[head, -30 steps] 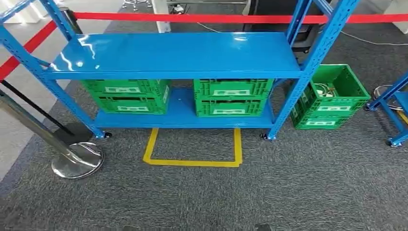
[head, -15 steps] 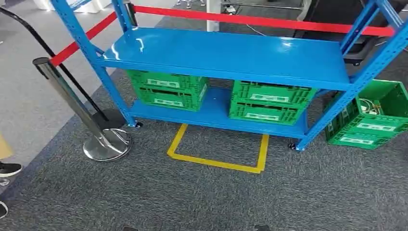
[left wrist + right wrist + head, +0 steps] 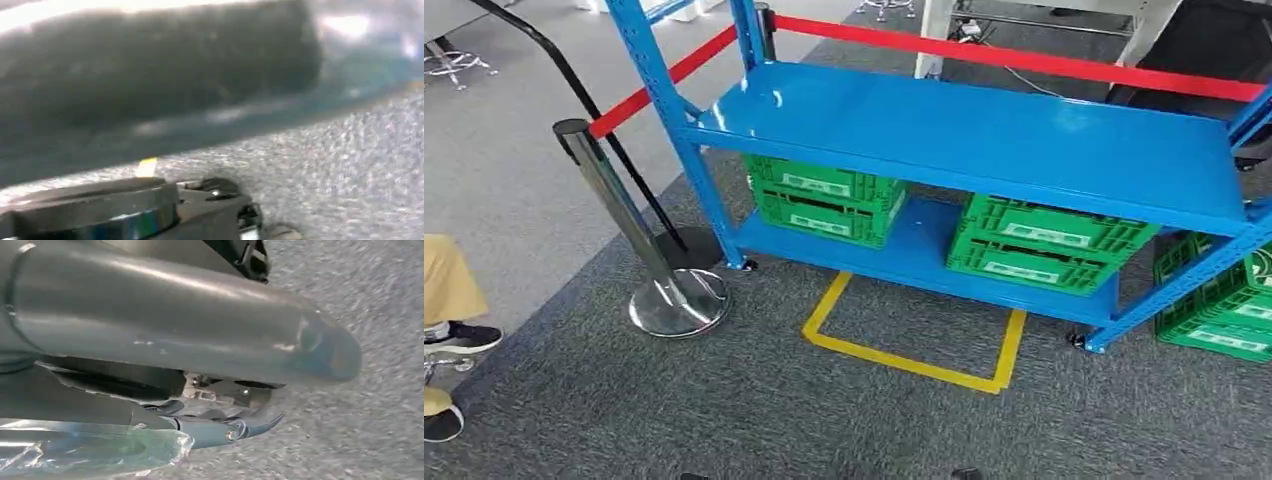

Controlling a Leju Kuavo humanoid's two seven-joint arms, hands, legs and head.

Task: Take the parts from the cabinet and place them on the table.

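Here, the head view looked down on a blue steel shelving rack [image 3: 984,120] standing on grey carpet [image 3: 724,420], serving as the cabinet of the task. Its upper shelf was bare and glossy. On the lower shelf sat two stacks of two green slotted crates, the left stack [image 3: 824,200] and the right stack [image 3: 1044,245], well apart, each tucked under the upper shelf so that their contents could not be told; the parts were most likely in them. A third stack of two green crates [image 3: 1214,310] stood on the carpet just beside the rack's right post. A yellow tape outline [image 3: 904,360] marked the carpet in front of the rack. To the left, a chrome stanchion [image 3: 614,200] carried a red barrier belt [image 3: 1024,58] that ran behind the rack, and a person's shoe [image 3: 459,340] showed at the left edge. The right wrist view showed the right hand [image 3: 175,340] above the carpet, its thick grey thumb stretched out over darker fingers [image 3: 220,432], with a crumpled clear plastic film [image 3: 90,450] lying against it; whether the fingers held that film could not be told. The left wrist view was badly blurred, the left hand [image 3: 150,70] a dark smear, its fingers impossible to read. Judging from this, the risks were these: if the film wrapped a part and was only loosely caught, it could slip to the carpet while the robot walked; a careless step could strike the stanchion base or crowd the person's feet; and reaching under the low upper shelf could knock an arm against its edge.
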